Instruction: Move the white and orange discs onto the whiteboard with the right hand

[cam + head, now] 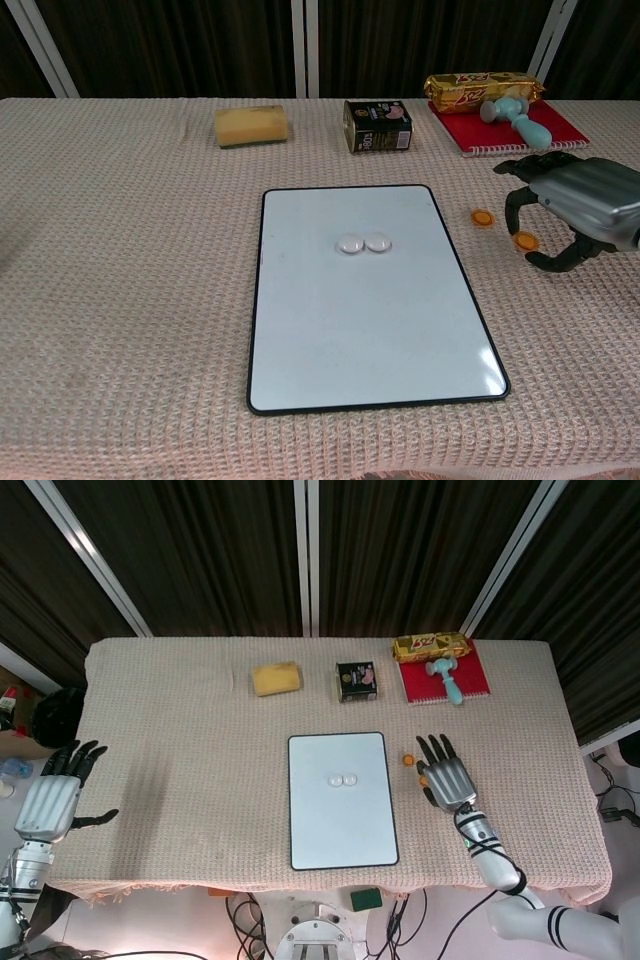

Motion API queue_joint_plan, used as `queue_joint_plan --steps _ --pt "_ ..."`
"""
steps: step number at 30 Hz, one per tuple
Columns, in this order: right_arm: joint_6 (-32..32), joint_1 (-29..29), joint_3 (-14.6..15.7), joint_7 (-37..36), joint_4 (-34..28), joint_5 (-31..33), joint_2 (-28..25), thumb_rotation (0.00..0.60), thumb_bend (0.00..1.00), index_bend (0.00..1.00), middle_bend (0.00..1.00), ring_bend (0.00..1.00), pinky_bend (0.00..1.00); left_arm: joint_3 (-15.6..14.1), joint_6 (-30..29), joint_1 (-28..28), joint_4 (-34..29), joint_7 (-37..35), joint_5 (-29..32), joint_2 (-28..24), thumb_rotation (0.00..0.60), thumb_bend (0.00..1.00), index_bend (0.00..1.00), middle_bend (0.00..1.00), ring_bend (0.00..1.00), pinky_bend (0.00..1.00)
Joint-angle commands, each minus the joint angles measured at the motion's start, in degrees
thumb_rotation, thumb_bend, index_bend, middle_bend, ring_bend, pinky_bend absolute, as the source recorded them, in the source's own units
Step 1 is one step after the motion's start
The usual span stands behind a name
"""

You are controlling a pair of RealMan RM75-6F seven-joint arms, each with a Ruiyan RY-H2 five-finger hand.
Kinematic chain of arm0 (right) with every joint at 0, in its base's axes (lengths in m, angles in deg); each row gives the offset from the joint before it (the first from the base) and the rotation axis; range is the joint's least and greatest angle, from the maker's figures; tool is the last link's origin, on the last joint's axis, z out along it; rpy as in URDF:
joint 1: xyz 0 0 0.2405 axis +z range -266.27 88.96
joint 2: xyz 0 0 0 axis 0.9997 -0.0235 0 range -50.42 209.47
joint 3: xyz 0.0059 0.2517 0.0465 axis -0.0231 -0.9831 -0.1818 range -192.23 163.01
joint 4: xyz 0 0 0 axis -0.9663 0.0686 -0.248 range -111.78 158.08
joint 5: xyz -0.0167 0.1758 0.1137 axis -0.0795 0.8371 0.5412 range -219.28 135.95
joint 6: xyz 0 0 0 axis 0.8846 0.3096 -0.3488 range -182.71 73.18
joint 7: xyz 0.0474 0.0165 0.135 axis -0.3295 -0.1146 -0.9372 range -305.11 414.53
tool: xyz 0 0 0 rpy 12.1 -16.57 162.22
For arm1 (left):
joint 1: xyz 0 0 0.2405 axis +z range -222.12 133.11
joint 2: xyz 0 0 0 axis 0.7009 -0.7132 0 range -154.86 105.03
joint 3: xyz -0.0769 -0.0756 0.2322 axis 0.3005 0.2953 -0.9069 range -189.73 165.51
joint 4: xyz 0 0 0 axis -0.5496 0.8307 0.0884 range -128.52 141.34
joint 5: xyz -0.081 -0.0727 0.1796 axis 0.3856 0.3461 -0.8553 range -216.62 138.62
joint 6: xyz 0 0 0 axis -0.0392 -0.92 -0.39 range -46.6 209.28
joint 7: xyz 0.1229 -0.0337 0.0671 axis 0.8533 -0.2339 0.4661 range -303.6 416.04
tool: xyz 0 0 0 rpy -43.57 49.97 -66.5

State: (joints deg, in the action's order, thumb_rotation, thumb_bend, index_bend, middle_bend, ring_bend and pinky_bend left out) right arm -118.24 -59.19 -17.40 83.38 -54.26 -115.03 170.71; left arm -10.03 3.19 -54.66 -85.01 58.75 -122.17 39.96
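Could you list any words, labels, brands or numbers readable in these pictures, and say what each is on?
None can be read.
Gold snack packet: red lettering, too blurred.
Dark tin: printed label, too small.
Whiteboard: blank.
Red notebook: no visible text.

White discs (363,243) on black-rimmed whiteboard (300,330), orange discs (483,217), beige waffle-weave tablecloth (120,260), red notebook (560,128), yellow sponge (252,126)

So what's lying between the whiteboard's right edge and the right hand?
Two orange discs on the cloth. In the chest view, one lies near the whiteboard; the other sits right under the right hand, by its fingers.
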Motion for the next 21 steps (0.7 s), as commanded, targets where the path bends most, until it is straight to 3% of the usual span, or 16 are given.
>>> queue_joint_plan --steps 1,8,16,21 --pt "-0.9 0.73 0.49 0.08 -4.46 -3.59 -1.45 0.6 0.36 0.56 0.02 0.0 0.0 0.01 -0.04 0.02 -0.02 0.01 -0.01 -0.02 0.512 0.04 0.13 0.09 0.0 0.11" --pt "4.22 5.6 0.23 3.86 -10.52 -7.21 0.24 0.6 0.36 0.57 0.02 0.0 0.0 0.01 0.0 0.04 -0.09 0.01 0.11 -0.12 0.51 0.04 0.13 0.09 0.0 0.11" --pt "8.27 9.68 -1.3 9.43 -7.69 -6.06 6.77 0.6 0.36 0.57 0.02 0.0 0.0 0.12 -0.15 0.17 0.41 -0.65 0.25 -0.18 0.511 0.04 0.13 0.09 0.0 0.11" --pt "8.73 10.45 -1.68 10.8 -6.76 -5.13 8.23 0.6 0.36 0.57 0.02 0.0 0.0 0.16 -0.16 0.17 0.73 -1.25 0.19 -0.26 0.51 0.04 0.13 0.09 0.0 0.11"
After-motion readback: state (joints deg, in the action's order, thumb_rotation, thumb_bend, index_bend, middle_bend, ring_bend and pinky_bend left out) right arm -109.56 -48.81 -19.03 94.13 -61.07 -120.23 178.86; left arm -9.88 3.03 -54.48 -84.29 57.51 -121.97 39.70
